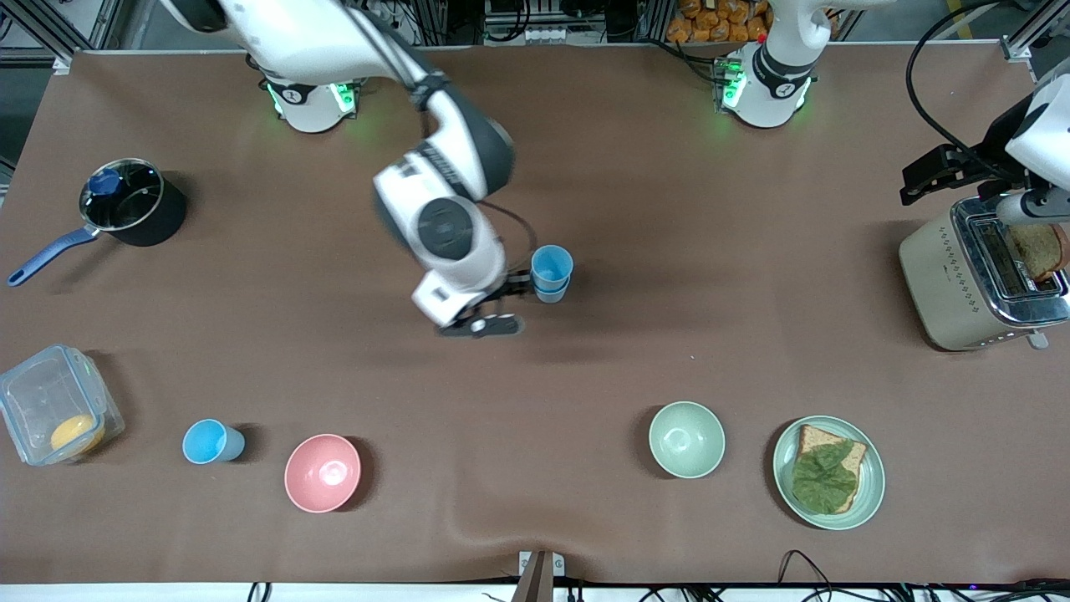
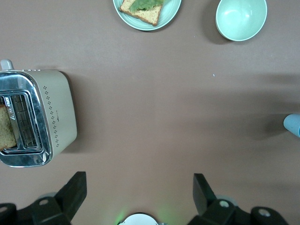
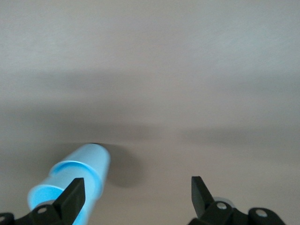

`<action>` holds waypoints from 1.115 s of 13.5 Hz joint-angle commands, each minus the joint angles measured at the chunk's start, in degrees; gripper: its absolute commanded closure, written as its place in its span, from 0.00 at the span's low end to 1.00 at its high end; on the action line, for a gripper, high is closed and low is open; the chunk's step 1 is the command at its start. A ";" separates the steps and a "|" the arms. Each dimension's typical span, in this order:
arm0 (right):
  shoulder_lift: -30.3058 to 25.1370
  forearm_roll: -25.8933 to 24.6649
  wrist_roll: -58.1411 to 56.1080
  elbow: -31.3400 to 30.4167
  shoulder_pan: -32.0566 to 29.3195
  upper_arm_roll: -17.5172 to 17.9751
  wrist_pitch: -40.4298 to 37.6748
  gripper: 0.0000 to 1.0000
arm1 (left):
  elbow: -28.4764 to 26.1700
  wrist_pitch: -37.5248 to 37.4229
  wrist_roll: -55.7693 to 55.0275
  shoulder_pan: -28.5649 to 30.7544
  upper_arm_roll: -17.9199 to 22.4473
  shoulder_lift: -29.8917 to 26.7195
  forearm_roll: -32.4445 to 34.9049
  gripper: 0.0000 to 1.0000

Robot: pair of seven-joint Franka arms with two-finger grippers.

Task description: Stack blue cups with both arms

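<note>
Two blue cups stand nested at mid-table: a sky-blue cup [image 1: 552,266] sits in a duller blue one [image 1: 552,293]. My right gripper [image 1: 504,308] is open and empty right beside this stack. In the right wrist view the stack [image 3: 75,180] stands by one fingertip [image 3: 75,194], outside the gap of the gripper [image 3: 137,199]. Another sky-blue cup [image 1: 213,441] stands beside the pink bowl [image 1: 323,472], near the front camera. My left gripper [image 1: 924,180] is open and empty, up by the toaster [image 1: 961,288]; its view [image 2: 138,194] catches the stack's edge [image 2: 293,129].
A pale green bowl [image 1: 686,439] and a plate [image 1: 869,485] with bread and lettuce lie near the front camera at the left arm's end. A black pot [image 1: 138,209] and a clear box [image 1: 54,405] sit at the right arm's end. The toaster holds a bread slice [image 1: 1036,251].
</note>
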 commanded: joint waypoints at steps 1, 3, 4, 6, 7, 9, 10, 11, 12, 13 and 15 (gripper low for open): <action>-6.06 0.04 -10.19 -1.60 -7.96 1.13 -4.33 0.00 | 0.20 -0.86 -0.27 -0.53 0.44 -0.73 -1.03 0.00; -9.66 -0.22 -16.01 -2.38 -12.62 0.87 -8.46 0.00 | 0.20 -0.86 -0.53 -0.44 0.35 -0.65 -0.85 0.00; -12.38 -0.74 -16.56 -4.65 -14.56 0.87 -9.00 0.00 | 0.37 -0.86 -0.45 -0.44 0.35 -0.56 -0.85 0.00; -17.22 -2.84 -16.65 -9.31 -18.86 0.52 -8.39 0.00 | 1.08 -0.77 -0.53 -0.61 0.35 -0.38 -0.24 0.00; -18.72 -3.21 -16.65 -9.94 -21.76 0.52 -8.56 0.00 | 1.08 -0.86 -0.45 -0.35 0.35 -0.38 -0.15 0.00; -22.75 -4.08 -16.65 -12.04 -25.11 0.69 -9.87 0.00 | 1.08 -0.86 -0.44 -0.18 0.43 -0.64 -0.24 0.00; -25.99 -5.13 -16.65 -15.10 -26.26 0.78 -10.06 0.00 | 1.17 -0.86 -0.53 -0.18 0.43 -0.65 -0.24 0.00; -29.33 -5.93 -16.65 -18.35 -26.88 0.78 -9.97 0.00 | 1.17 -0.77 -0.53 -0.09 0.43 -0.56 -0.24 0.00; -30.93 -6.11 -16.74 -19.51 -28.54 0.78 -10.06 0.00 | 1.17 -0.86 -0.53 0.09 0.43 -0.65 -0.50 0.00; -31.56 -6.11 -18.13 -19.44 -30.55 0.61 -10.41 0.00 | 1.17 -0.77 -0.53 0.18 0.43 -0.73 -0.59 0.00; -33.66 -6.02 -26.90 -19.44 -32.15 -2.45 -13.21 0.00 | 1.17 -0.86 -0.45 0.18 0.35 -0.82 -0.68 0.00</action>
